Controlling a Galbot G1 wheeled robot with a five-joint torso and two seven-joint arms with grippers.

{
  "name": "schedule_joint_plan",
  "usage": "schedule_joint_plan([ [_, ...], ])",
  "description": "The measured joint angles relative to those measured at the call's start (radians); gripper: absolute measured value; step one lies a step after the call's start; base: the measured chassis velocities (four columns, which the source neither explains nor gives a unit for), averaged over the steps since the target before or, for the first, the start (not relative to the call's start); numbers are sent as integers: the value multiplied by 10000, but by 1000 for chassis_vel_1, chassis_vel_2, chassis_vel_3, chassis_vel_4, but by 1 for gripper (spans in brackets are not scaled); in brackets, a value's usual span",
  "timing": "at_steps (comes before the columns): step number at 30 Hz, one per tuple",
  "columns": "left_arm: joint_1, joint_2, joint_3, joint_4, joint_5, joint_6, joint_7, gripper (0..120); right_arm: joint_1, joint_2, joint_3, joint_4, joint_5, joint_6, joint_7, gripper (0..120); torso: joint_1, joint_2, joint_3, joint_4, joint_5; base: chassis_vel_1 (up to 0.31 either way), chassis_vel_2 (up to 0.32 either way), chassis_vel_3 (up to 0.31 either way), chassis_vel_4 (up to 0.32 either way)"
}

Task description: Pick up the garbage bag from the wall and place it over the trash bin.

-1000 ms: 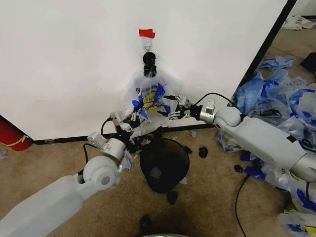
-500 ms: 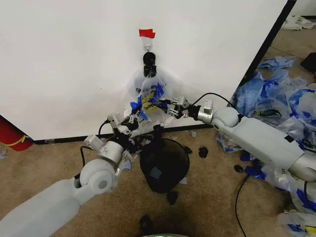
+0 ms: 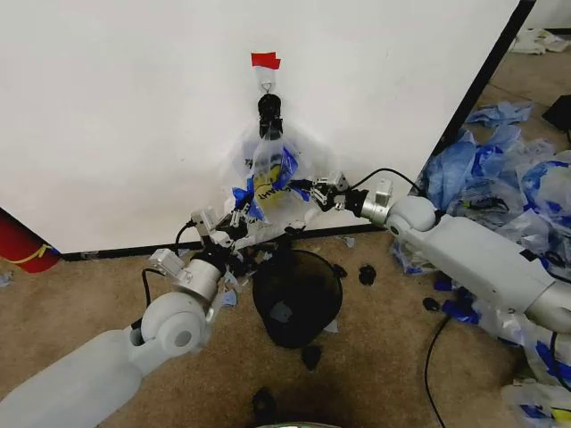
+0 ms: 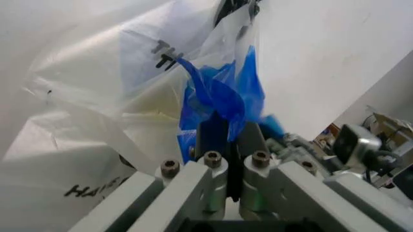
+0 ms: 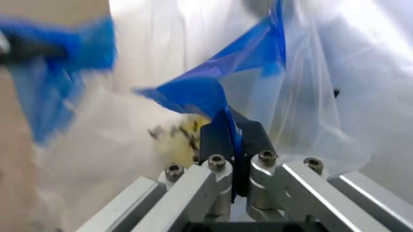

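**Q:** What do the two grippers hold, and why there?

**A:** The left gripper (image 3: 239,214) is closed on a blue handle (image 4: 223,96) of the bag (image 3: 264,183); the left wrist view shows the plastic pinched between its fingers (image 4: 213,137). The right gripper (image 3: 319,192) is likewise clamped on the other blue handle (image 5: 193,89). Each grips one side, probably so the mouth can be spread wide enough to fit over a rim.

**Q:** Where is the bag relative to them?

**A:** Between the two grippers and rising above them, its top caught by the black clip (image 3: 269,111) on the wall (image 3: 125,107), under a hook and red tape (image 3: 265,60). It is not yet freed. The bin (image 3: 297,294) stands on the floor just below both grippers, mouth up, ready to receive it.

**Q:** Counts?

**A:** Two grippers, two handles, one bag, one clip, one bin. Many loose bluish bags (image 3: 500,178) lie beyond the right arm; one red cylinder (image 3: 22,245) sits past the left.
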Motion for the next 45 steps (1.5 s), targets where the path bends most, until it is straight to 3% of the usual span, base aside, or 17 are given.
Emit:
schedule_joint_plan([
  [15,429,110,-335,-110,168,-5,0,0,-1131,-510,1734,162,2849,92,-1666,0,0,2,0,2,2,0,0,0,0],
  [33,401,116,-385,-158,150,-6,-43,0,-2431,-741,2815,538,3160,-24,-2238,0,0,2,0,4,1,0,0,0,0],
  [39,1125,415,-852,-781,118,296,-56,0,-3436,-720,3668,951,3236,-206,-2506,0,0,2,0,0,2,0,0,0,0],
  [45,1817,636,-1155,-824,477,473,7,0,-4364,-380,4140,1033,2996,-104,-2424,0,-1,2,0,5,5,0,0,0,0],
])
